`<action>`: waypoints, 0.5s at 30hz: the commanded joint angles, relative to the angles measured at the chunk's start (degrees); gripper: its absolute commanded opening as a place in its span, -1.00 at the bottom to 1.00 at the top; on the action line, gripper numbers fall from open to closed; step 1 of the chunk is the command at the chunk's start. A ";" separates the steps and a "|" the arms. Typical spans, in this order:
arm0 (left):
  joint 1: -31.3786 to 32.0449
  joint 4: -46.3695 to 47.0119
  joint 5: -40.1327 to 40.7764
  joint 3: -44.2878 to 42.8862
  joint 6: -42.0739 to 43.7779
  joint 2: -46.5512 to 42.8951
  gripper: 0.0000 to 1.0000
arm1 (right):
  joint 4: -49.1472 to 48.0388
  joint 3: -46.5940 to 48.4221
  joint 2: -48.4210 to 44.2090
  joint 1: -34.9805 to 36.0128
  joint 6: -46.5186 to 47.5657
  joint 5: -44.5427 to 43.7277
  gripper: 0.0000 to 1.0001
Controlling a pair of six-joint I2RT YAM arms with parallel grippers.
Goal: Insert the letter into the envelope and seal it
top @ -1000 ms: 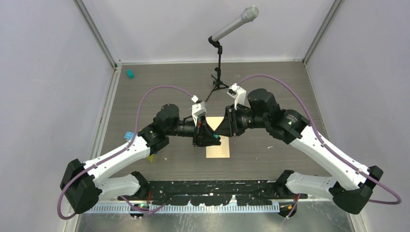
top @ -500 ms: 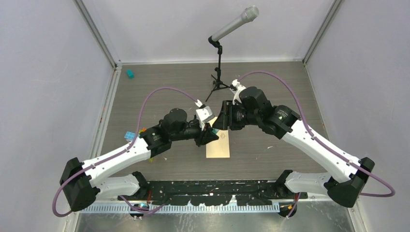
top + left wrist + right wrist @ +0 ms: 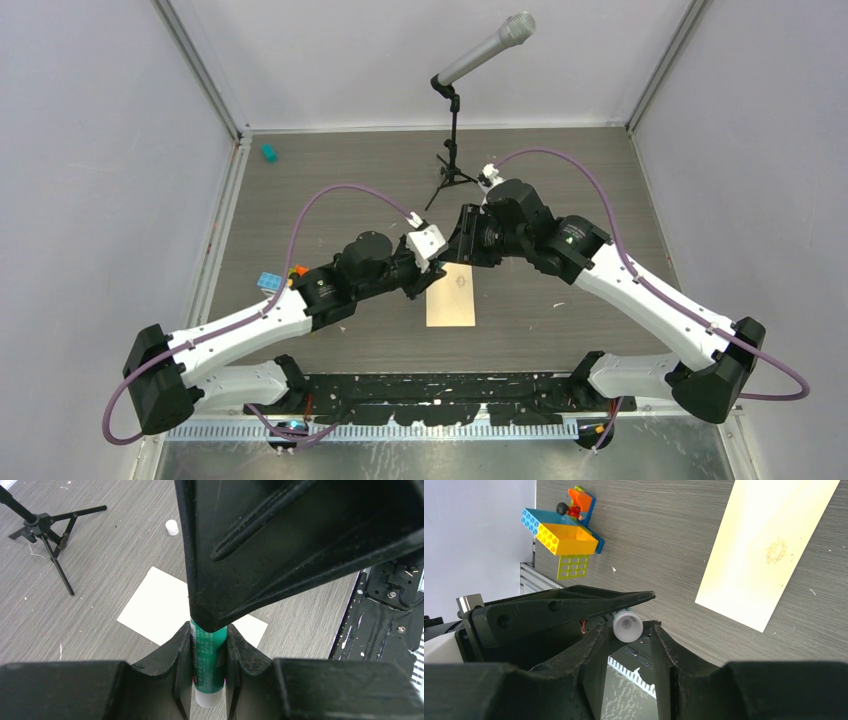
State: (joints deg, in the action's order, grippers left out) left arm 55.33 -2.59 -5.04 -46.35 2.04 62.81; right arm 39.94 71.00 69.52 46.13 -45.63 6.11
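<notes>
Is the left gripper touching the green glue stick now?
Touching. In the left wrist view, the left gripper has both fingers pressed against the sides of the green glue stick.

envelope point(image 3: 451, 300) flat on table point(image 3: 330, 160), microphone stand point(image 3: 455, 140) behind it, toy bricks point(image 3: 268, 281) to its left

light: even, overhead | shadows: soft | envelope point(image 3: 764, 555): glare-washed | edges: dark, blurred

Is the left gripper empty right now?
No, the left wrist view shows the left gripper with a green glue stick clamped between its jaws.
</notes>
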 commanded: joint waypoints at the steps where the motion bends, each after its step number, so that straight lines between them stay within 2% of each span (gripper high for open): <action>1: 0.04 3.38 1.83 -0.60 0.89 -1.01 -1.00 | -2.43 0.24 -0.01 0.27 -1.02 -1.20 -0.19; 10: -0.21 5.05 -2.01 -0.23 -1.61 -0.49 -1.00 | -5.14 -0.87 0.47 0.23 -0.24 2.43 -0.65; 13: -2.34 5.09 -8.91 -0.43 -6.27 -0.64 -1.00 | -5.32 -0.70 0.04 0.11 5.20 4.74 -0.79; 15: -5.24 6.80 -17.70 0.11 -10.42 -0.79 -1.00 | -5.32 -0.46 -0.37 0.01 10.27 7.90 -0.85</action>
State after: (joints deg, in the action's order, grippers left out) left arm 53.52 -2.33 -7.99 -46.15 -1.13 62.83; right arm 38.11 70.11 69.52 45.98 -43.70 7.66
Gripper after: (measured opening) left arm 0.248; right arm 0.258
